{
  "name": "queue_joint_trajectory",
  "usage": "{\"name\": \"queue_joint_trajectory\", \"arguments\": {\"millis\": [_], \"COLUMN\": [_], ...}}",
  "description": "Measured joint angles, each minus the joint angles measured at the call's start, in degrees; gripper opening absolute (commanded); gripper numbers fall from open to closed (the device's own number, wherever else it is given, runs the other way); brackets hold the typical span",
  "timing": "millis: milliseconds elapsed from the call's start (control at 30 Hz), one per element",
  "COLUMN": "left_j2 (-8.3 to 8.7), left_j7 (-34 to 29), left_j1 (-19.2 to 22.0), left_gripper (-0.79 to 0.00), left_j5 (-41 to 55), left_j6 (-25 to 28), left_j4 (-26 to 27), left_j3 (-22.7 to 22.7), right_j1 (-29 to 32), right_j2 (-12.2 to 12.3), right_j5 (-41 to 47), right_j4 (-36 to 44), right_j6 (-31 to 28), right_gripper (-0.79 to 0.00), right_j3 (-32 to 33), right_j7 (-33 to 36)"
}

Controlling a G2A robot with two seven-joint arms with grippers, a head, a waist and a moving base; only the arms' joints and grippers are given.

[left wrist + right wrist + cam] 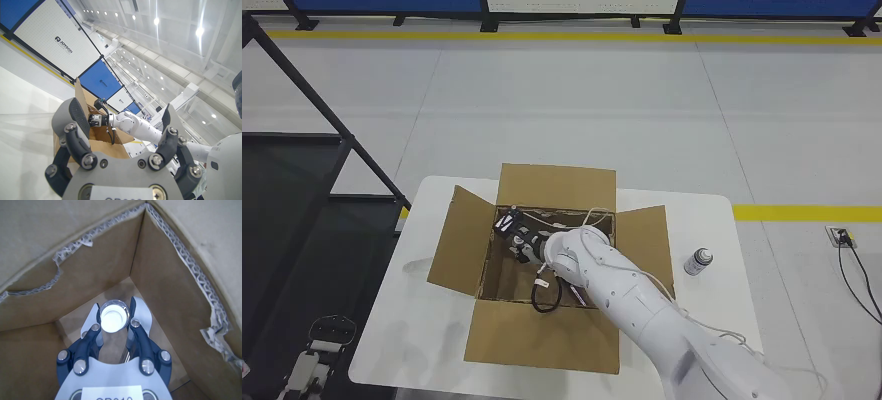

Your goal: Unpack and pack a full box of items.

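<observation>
An open cardboard box (542, 188) stands on the white table (712, 330) with its four flaps spread out. My right gripper (115, 306) is deep in a far corner of the box (160, 279), shut on a clear bottle (113, 318) with a white cap that stands upright on the box floor. From above, the right arm comes in over the near right corner, wrist (514, 235) near the box's far left corner. My left gripper (122, 108) is open and holds nothing; it sits well above table height beside the table and points up past the box (105, 149).
A small dark bottle with a white cap (699, 262) stands on the table right of the box. A black frame and dark panel (302, 230) stand left of the table. The box walls close in tightly around the right gripper.
</observation>
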State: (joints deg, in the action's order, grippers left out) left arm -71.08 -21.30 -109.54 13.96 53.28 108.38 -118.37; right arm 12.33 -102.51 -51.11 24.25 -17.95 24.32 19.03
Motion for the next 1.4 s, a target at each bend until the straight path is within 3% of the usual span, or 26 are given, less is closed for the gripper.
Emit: {"name": "queue_joint_trajectory", "arguments": {"millis": [167, 333, 567, 733, 967, 1167, 1400], "left_j2": [0.00, 0.00, 0.00, 0.00, 0.00, 0.00, 0.00], "left_j7": [0.0, 0.0, 0.0, 0.0, 0.0, 0.0, 0.0], "left_j1": [0.0, 0.0, 0.0, 0.0, 0.0, 0.0, 0.0], "left_gripper": [0.000, 0.000, 0.000, 0.000, 0.000, 0.000, 0.000], "left_j5": [0.0, 0.0, 0.0, 0.0, 0.0, 0.0, 0.0], "left_j6": [0.0, 0.0, 0.0, 0.0, 0.0, 0.0, 0.0], "left_j4": [0.0, 0.0, 0.0, 0.0, 0.0, 0.0, 0.0], "left_j3": [0.0, 0.0, 0.0, 0.0, 0.0, 0.0, 0.0], "right_j1": [1.2, 3.2, 8.5, 14.4, 33.3, 52.3, 69.2], "right_j2": [1.2, 3.3, 8.2, 11.7, 17.9, 20.9, 22.1], "right_j5": [-3.9, -8.0, -16.2, -22.4, -36.5, -44.2, -44.7], "right_j4": [6.0, 15.7, 33.9, 46.2, 74.5, 97.6, 110.6], "right_j6": [4.8, 12.2, 18.3, 20.5, 22.7, 22.9, 24.6], "right_gripper": [-0.785, -0.785, -0.785, -0.785, -0.785, -0.785, -0.785], "right_j3": [0.6, 2.5, 8.0, 14.5, 29.2, 41.7, 51.9], "right_j7": [0.0, 5.4, 16.9, 20.8, 27.0, 27.1, 23.4]}}
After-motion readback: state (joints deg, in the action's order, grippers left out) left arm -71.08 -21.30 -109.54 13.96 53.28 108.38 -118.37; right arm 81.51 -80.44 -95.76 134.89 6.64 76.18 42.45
